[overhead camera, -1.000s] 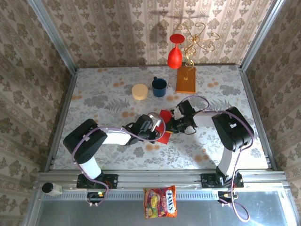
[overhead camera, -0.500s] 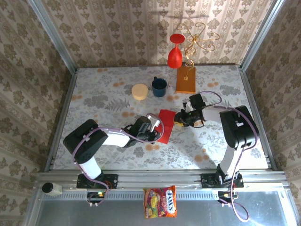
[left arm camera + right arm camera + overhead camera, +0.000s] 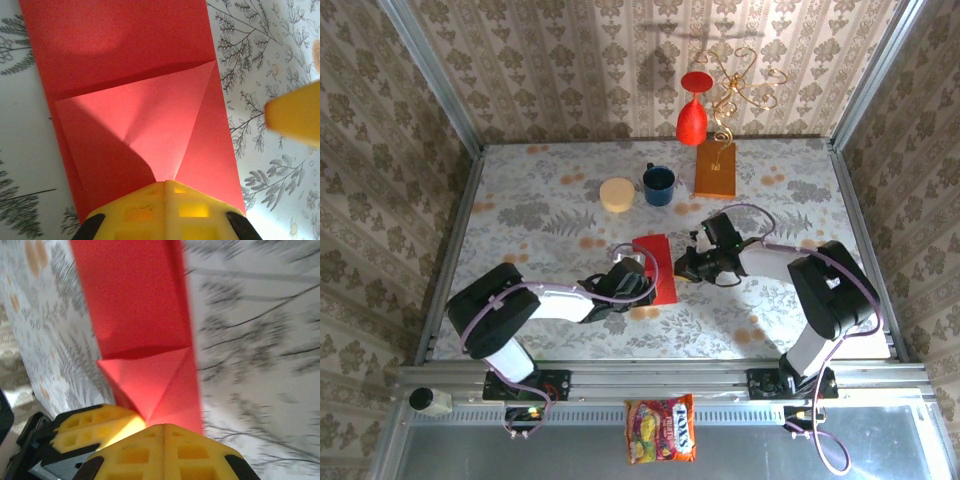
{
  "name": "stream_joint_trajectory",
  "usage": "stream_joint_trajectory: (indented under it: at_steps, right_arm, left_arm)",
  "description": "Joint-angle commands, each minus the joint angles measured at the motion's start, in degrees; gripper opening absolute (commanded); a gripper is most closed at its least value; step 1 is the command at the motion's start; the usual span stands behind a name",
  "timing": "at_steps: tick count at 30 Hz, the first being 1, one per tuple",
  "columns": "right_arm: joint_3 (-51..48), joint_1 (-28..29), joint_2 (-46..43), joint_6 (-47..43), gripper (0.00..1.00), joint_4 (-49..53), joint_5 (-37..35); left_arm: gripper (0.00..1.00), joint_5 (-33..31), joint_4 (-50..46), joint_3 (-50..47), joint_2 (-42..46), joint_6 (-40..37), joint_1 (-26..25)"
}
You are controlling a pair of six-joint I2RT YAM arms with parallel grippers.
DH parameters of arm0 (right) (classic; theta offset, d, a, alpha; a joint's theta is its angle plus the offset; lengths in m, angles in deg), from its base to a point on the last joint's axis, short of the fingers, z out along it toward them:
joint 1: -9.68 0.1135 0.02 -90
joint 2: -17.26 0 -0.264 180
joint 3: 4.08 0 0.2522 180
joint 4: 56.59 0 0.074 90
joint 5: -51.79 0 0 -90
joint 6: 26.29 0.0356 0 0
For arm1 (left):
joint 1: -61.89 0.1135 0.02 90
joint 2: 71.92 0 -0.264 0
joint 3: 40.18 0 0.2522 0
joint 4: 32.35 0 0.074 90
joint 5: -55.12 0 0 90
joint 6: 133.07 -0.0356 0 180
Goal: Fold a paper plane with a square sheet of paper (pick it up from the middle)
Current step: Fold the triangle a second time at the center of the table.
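Observation:
The square sheet of paper [image 3: 655, 264] is bright red and lies flat mid-table as a narrow folded strip. In the left wrist view the paper [image 3: 125, 70] shows a triangular flap whose point ends at my left gripper [image 3: 166, 182]. Its jaws are shut and rest on the near end. My left gripper [image 3: 638, 285] sits at the strip's lower left. My right gripper [image 3: 684, 268] is at its right edge. In the right wrist view the paper [image 3: 135, 305] runs under my right gripper [image 3: 164, 426], also shut, with the left fingers [image 3: 90, 427] beside it. A right finger [image 3: 295, 117] shows blurred.
Behind the paper stand a blue mug [image 3: 658, 184], a cream round disc [image 3: 617, 194] and an orange-brown block [image 3: 715, 168]. A red vase [image 3: 692, 112] and a gold wire ornament [image 3: 745, 85] are at the back wall. A snack bag [image 3: 661, 428] lies below the table's front rail.
My right gripper pulled away to the right, opened a little, then came back to the paper's right edge and shut. The paper now lies straighter and flatter. The left gripper stayed shut.

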Motion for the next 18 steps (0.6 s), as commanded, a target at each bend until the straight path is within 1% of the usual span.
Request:
stream_joint_trajectory:
  at_steps: [1,4,9,13,18]
  right_arm:
    - [2.59,2.45,2.07,2.59,0.02,-2.18,-0.22]
    - [4.44,3.67,4.44,2.77,0.01,-2.36,-0.82]
    - [6.18,4.13,9.09,2.69,0.00,-1.95,-2.10]
    - [5.53,3.74,11.19,2.75,0.00,-1.65,-3.54]
    - [3.63,3.00,11.82,3.39,0.00,-1.83,-4.86]
  left_arm:
    - [0.00,-2.45,-6.98,0.20,-3.53,4.50,-1.10]
    - [0.00,-2.61,-6.82,0.64,-4.08,4.12,-1.36]
    - [0.00,-2.68,-8.24,0.93,-3.89,2.87,-1.45]
    - [0.00,-3.00,-11.13,0.83,-2.33,0.81,-1.52]
    - [0.00,-3.00,-13.69,-0.88,-0.47,-0.83,-1.46]
